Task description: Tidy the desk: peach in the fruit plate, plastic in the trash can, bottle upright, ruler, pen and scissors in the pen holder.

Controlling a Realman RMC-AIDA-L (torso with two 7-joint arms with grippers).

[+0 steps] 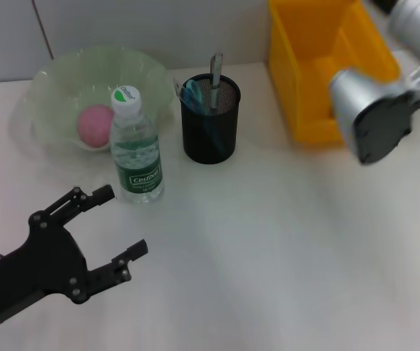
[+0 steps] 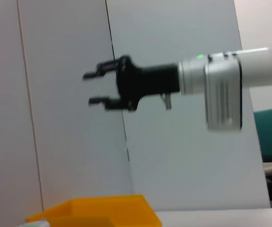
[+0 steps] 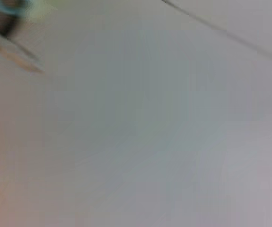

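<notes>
Desk looks tidied: peach [image 1: 95,124] in plate [image 1: 56,88], bottle [image 1: 136,150] upright, holder [image 1: 210,121] filled. Left gripper [image 1: 115,223] near-left, jaws spread, empty; right gripper [image 2: 95,87] raised far-right, jaws spread. Next: likely retreat.

The left claw [image 1: 115,223] hovers low with its two fingers spread apart, holding nothing. The right claw [image 2: 94,88], raised high, also gapes open and empty.

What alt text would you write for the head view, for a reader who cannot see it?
A water bottle stands upright on a white desk, between a green fruit plate holding a pink peach and a black mesh pen holder. The left gripper hovers open nearby; a yellow bin sits behind.
</notes>
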